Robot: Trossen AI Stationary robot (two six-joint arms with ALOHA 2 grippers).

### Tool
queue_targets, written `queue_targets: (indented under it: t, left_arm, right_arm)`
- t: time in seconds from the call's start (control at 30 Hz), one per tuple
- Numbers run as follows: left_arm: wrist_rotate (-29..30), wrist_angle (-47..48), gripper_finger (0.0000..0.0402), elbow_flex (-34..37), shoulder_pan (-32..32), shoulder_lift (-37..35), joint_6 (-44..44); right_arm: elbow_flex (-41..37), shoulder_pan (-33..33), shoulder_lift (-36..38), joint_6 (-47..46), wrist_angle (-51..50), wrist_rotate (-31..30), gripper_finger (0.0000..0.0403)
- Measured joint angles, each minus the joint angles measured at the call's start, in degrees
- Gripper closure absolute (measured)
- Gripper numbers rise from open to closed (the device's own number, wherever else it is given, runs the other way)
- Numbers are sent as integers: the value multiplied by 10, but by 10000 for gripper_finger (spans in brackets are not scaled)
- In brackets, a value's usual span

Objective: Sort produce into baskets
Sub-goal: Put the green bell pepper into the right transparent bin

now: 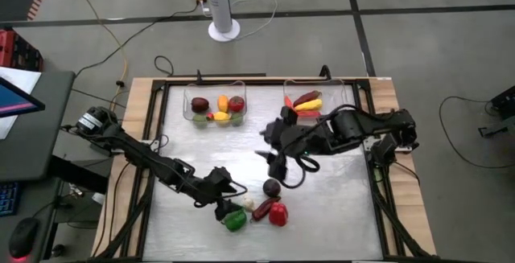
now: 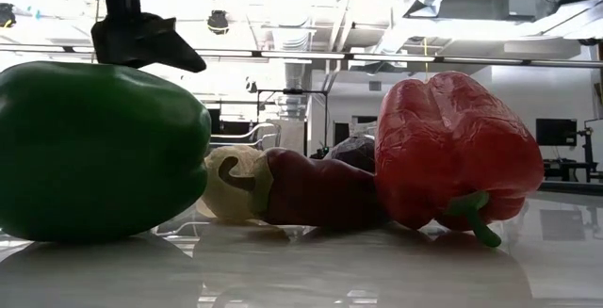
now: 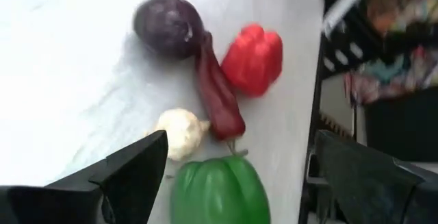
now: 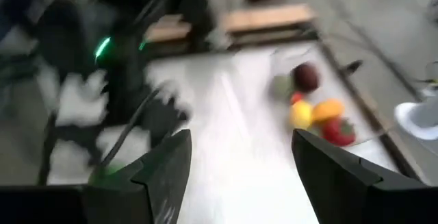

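Five loose produce pieces lie near the table's front: a green pepper (image 1: 235, 220) (image 3: 219, 193), a white garlic bulb (image 3: 179, 131), a dark red chilli (image 3: 217, 94), a red pepper (image 1: 278, 213) (image 3: 253, 58) and a purple round one (image 1: 272, 187) (image 3: 168, 25). My left gripper (image 1: 224, 208) (image 3: 241, 142) is open, just over the green pepper, a finger on each side of it, touching nothing. My right gripper (image 1: 272, 162) (image 4: 241, 136) hangs open and empty high above mid-table. Two clear baskets (image 1: 193, 112) (image 1: 348, 94) at the far edge both hold produce.
The table has a dark frame rail (image 1: 378, 191) along its right side and another (image 1: 153, 126) along its left. Bare tabletop (image 1: 209, 150) lies between the loose pieces and the baskets. A white fan base (image 1: 224, 30) stands on the floor beyond the table.
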State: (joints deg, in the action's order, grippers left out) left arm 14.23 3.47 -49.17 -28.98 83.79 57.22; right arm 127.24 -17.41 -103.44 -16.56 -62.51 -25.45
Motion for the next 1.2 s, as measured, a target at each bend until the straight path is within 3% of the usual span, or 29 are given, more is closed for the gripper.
queue_targets:
  t: [0.17, 0.3, 0.37, 0.43, 0.5, 0.67, 0.77, 1.2]
  left_arm:
    - [-1, -63, 47, 1, -2, 0, 96]
    - [16, -138, 47, 1, -13, 0, 159]
    - [17, -157, 47, 1, -22, 0, 170]
    - [26, -143, 47, 0, -38, 0, 163]
    - [46, -92, 47, -6, -58, 0, 161]
    - [128, 73, 47, -55, -99, 5, 140]
    - [166, 118, 47, -81, -117, 29, 116]
    - [172, 162, 47, -160, -121, 198, 73]
  right_arm:
    - [0, -2, 20, 15, -47, 140, 121]
    - [0, -5, 33, -30, -71, 179, 121]
    - [0, -15, 32, -48, -73, 166, 121]
    - [0, -31, 29, -73, -72, 115, 121]
    - [0, -49, 28, -115, -69, 61, 121]
    - [0, -93, 29, -176, -78, 2, 121]
    - [0, -109, 29, -211, -82, -12, 121]
    - [0, -149, 29, -291, -89, -35, 121]
